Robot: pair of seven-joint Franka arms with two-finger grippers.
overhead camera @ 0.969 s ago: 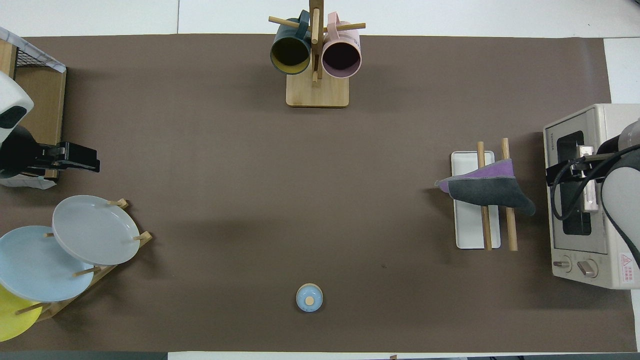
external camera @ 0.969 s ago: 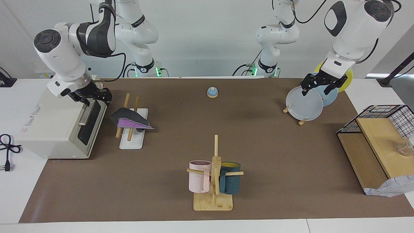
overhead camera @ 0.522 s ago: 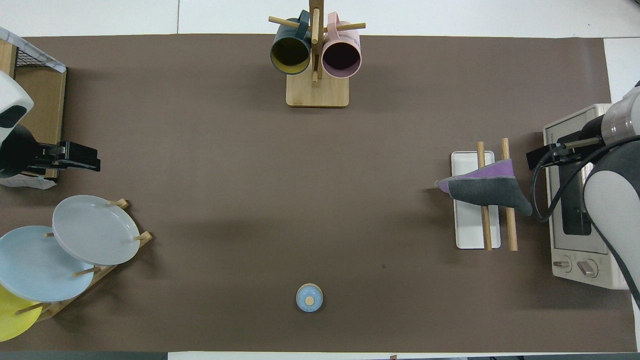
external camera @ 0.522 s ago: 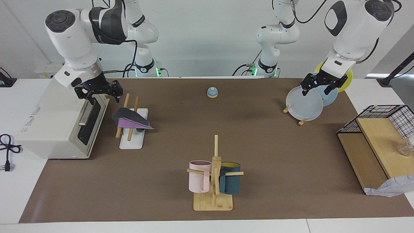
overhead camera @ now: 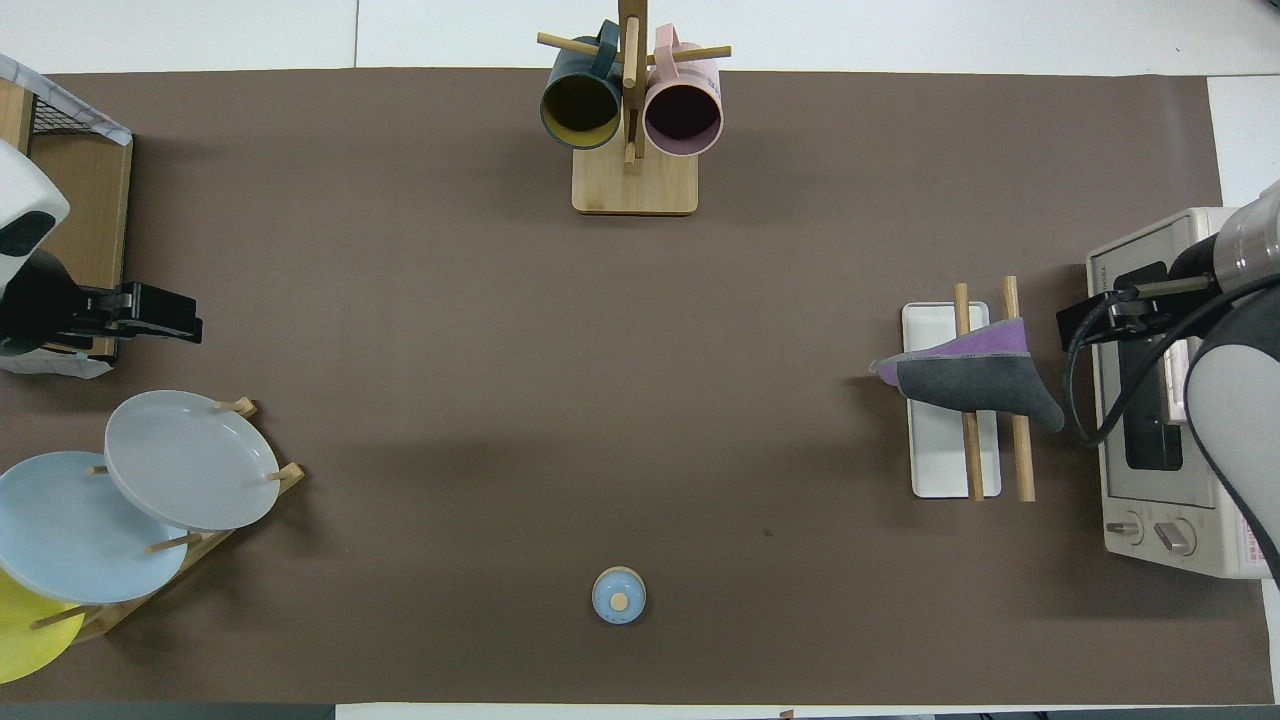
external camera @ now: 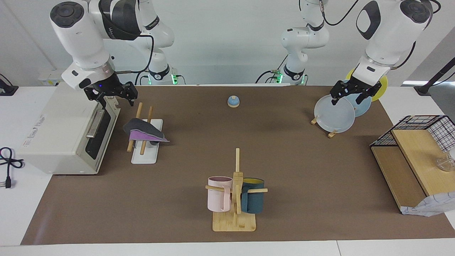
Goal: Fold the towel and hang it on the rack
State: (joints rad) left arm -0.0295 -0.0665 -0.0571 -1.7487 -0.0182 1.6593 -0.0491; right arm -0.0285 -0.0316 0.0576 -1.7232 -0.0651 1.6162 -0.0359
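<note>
While the left claw [external camera: 347, 96] hangs open and empty beside the grey plate [external camera: 334, 114] in the wooden plate stand [external camera: 331, 134], a pale blue plate [external camera: 362, 106] and a yellow plate [external camera: 383, 85] stand just past it in the same stand, and a small blue knobbed lid [external camera: 233, 101] sits on the brown mat [external camera: 227, 153] well apart from that claw, toward the middle of the counter [external camera: 401, 96]. A mug tree [external camera: 235, 199] with a pink mug [external camera: 218, 193] and a dark teal mug [external camera: 253, 201] stands well away from both claws, at the edge of the mat farthest from the robots. The right claw [external camera: 114, 99] also stands open and empty, over the front edge of the toaster oven [external camera: 57, 135]. Just beside and below that claw is the rack [external camera: 147, 151], and the towel [external camera: 144, 131] lies folded across its two wooden rods, grey face up with a purple strip showing, clear of the claw's fingers.
</note>
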